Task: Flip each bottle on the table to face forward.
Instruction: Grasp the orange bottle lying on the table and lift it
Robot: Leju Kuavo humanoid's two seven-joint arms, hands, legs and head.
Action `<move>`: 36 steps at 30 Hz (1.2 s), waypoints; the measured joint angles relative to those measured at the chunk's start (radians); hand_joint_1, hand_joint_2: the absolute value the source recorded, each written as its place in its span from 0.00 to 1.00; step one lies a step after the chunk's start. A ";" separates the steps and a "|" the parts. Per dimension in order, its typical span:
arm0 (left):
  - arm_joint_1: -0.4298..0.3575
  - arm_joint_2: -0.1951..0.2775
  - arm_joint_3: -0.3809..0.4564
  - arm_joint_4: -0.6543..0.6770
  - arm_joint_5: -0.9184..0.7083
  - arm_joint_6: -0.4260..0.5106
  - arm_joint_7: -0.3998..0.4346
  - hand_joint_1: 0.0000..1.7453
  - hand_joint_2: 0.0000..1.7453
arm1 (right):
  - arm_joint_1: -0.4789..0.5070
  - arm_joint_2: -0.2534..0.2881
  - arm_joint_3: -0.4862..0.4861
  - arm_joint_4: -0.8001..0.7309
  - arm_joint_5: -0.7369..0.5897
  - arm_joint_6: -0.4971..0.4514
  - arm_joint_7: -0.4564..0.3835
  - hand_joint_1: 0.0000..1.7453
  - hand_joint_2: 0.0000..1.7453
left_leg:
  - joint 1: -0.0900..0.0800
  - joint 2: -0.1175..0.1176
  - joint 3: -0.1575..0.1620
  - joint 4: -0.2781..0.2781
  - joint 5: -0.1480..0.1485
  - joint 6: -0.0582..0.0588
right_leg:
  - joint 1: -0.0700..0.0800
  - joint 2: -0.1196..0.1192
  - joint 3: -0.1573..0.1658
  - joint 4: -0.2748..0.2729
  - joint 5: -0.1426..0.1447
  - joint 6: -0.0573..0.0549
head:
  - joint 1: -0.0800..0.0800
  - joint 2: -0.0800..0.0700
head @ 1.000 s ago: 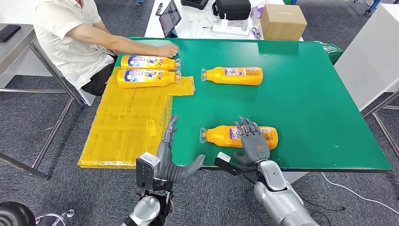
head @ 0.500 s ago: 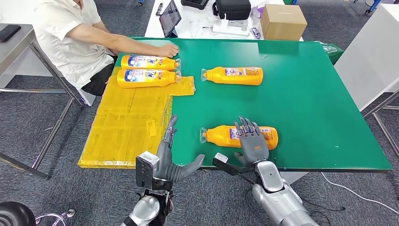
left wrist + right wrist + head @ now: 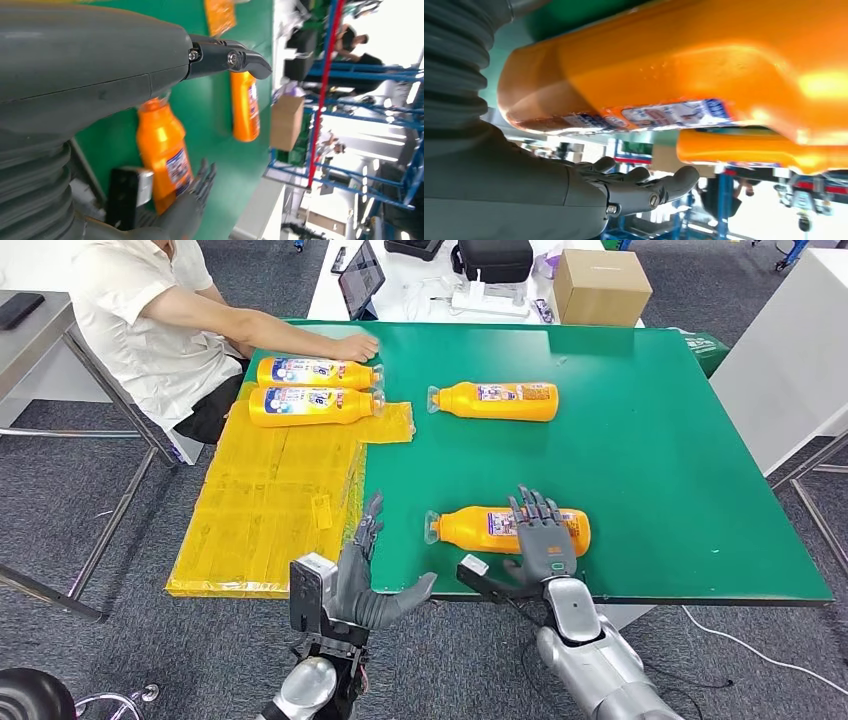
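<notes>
An orange bottle lies on its side near the front edge of the green table, cap to the left. My right hand lies over its label end with fingers spread and straight, not closed around it. The right wrist view shows the same bottle close beside my outstretched fingers. My left hand hangs open at the table's front edge, left of the bottle's cap. A second orange bottle lies farther back. Two more bottles lie on the yellow mat.
A person in a white shirt sits at the far left, one hand resting on the table by the mat's bottles. A cardboard box and electronics stand on the white table behind. The table's right half is bare green surface.
My right hand has edged slightly farther over the near bottle. My left hand has hardly moved. The bottles have not moved.
</notes>
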 joint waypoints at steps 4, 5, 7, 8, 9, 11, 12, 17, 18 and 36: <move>0.003 0.000 0.006 0.000 0.007 -0.009 0.010 0.00 1.00 | -0.026 -0.001 -0.025 0.042 0.006 0.016 0.031 0.00 1.00 | 0.000 0.000 0.001 0.000 0.000 0.000 | 0.000 0.000 0.001 0.000 0.000 0.000 | 0.000 0.000; 0.003 0.000 0.007 0.000 0.007 -0.010 0.012 0.00 1.00 | -0.031 -0.002 -0.030 0.050 0.009 0.016 0.036 0.00 1.00 | 0.000 0.000 0.002 0.000 0.000 0.000 | 0.000 0.000 0.001 0.000 0.000 0.000 | 0.000 0.000; 0.003 0.000 0.008 0.000 0.007 -0.011 0.014 0.00 1.00 | -0.037 -0.002 -0.039 0.062 0.015 0.017 0.047 0.00 1.00 | 0.000 0.000 0.002 0.000 0.000 0.000 | 0.000 0.000 0.002 0.000 0.000 0.000 | 0.000 0.000; 0.003 0.000 0.008 0.000 0.007 -0.013 0.016 0.00 1.00 | -0.039 -0.002 -0.044 0.066 0.017 0.017 0.052 0.00 1.00 | 0.000 0.000 0.002 0.000 0.000 0.000 | 0.000 0.000 0.002 0.000 0.000 0.000 | 0.000 0.000; 0.003 0.000 0.009 0.000 0.007 -0.015 0.019 0.00 1.00 | -0.041 -0.003 -0.049 0.069 0.019 0.017 0.056 0.00 1.00 | 0.000 0.000 0.003 0.000 0.000 0.000 | 0.000 0.000 0.002 0.000 0.000 0.000 | 0.000 0.000; 0.004 0.000 0.009 0.000 0.008 -0.022 0.025 0.00 1.00 | -0.043 -0.005 -0.060 0.075 0.024 0.017 0.060 0.00 1.00 | 0.000 0.000 0.003 0.000 0.000 0.000 | 0.000 0.000 0.003 0.000 0.000 0.000 | 0.000 0.000; 0.004 0.000 0.009 0.000 0.010 -0.025 0.028 0.00 1.00 | -0.045 -0.007 -0.066 0.078 0.025 0.018 0.059 0.00 1.00 | 0.000 0.000 0.003 0.000 0.000 0.000 | 0.000 0.000 0.003 0.000 0.000 0.000 | 0.000 0.000; 0.004 0.000 0.010 0.003 0.024 -0.037 0.040 0.00 1.00 | -0.059 -0.013 -0.093 0.102 -0.003 0.030 0.029 0.19 1.00 | 0.000 0.000 0.004 0.000 0.000 0.000 | 0.000 0.000 0.003 0.000 0.000 0.000 | 0.000 0.000; 0.004 0.000 0.010 0.004 0.026 -0.039 0.041 0.00 1.00 | -0.064 -0.013 -0.098 0.110 -0.007 0.033 0.027 0.43 1.00 | 0.000 0.000 0.004 0.000 0.000 0.000 | 0.000 0.000 0.004 0.000 0.000 0.000 | 0.000 0.000; -0.007 0.000 0.011 0.013 0.053 -0.061 0.049 0.00 1.00 | -0.138 -0.029 -0.183 0.262 -0.149 0.115 -0.133 0.97 1.00 | 0.000 0.000 0.010 0.000 0.000 0.001 | 0.000 0.000 0.008 -0.001 0.000 0.000 | 0.000 0.000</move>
